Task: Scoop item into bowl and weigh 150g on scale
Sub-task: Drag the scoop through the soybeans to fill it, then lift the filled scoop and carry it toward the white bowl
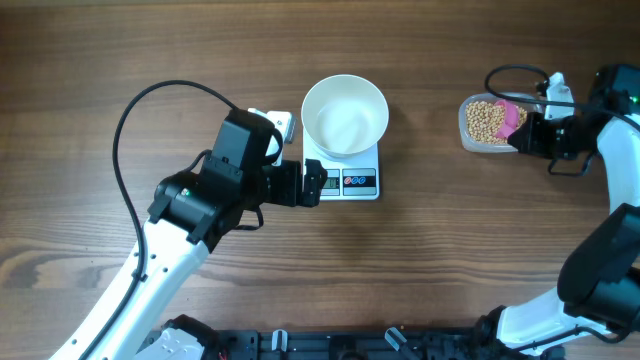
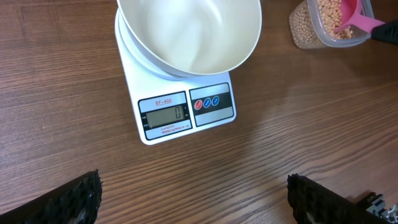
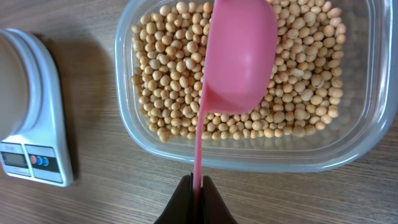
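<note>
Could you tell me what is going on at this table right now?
The right gripper has its fingers shut on the handle of a pink scoop, holding it at the clear tub of beans. The white bowl sits empty on the scale, whose display reads zero. The left gripper hangs open near the front of the scale, holding nothing. No beans have reached the bowl yet.
</note>
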`<state>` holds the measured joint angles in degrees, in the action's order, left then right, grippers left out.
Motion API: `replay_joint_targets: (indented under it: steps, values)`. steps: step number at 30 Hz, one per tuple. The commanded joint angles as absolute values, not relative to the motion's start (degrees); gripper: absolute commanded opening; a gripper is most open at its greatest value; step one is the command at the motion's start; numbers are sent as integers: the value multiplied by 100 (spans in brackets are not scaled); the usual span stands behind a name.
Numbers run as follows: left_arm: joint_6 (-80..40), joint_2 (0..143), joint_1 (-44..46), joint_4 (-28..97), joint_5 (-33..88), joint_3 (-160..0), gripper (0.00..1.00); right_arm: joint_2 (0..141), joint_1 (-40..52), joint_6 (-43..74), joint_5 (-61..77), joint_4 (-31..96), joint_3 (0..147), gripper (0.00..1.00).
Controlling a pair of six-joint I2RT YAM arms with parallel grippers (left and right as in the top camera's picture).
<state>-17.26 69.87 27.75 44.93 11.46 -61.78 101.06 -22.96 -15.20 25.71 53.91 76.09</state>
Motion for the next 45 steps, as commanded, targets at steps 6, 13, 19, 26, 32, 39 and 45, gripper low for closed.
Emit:
replay_joint_targets:
  steps: [6,13,19,26,32,39,45]
  values:
    - [-1695,7013,2801,4482,1216,-6281,100,10263,-2650,-1634,3621,5599,7529,4]
    - [-1693,7013,2801,4482,1216,-6281,100,10554,-2665,-1625,4213,5616,7529,4]
    - [-1695,7013,2801,4482,1216,-6281,100,10556,-3072,-1498,4512,5647,7529,4]
    - [-1695,7013,2801,4482,1216,-6281,100,10558,-3533,-1649,5465,5607,7126,4]
    - [-1693,7013,2801,4482,1216,-6281,100,10558,-4134,-1599,6401,5489,7011,4]
    - [-1695,7013,2801,4482,1216,-6281,100,10558,-4359,-1334,6772,5529,7004,5]
    - [-1693,7013,2801,4482,1216,-6281,100,10558,-4359,-1194,7150,5640,7004,4]
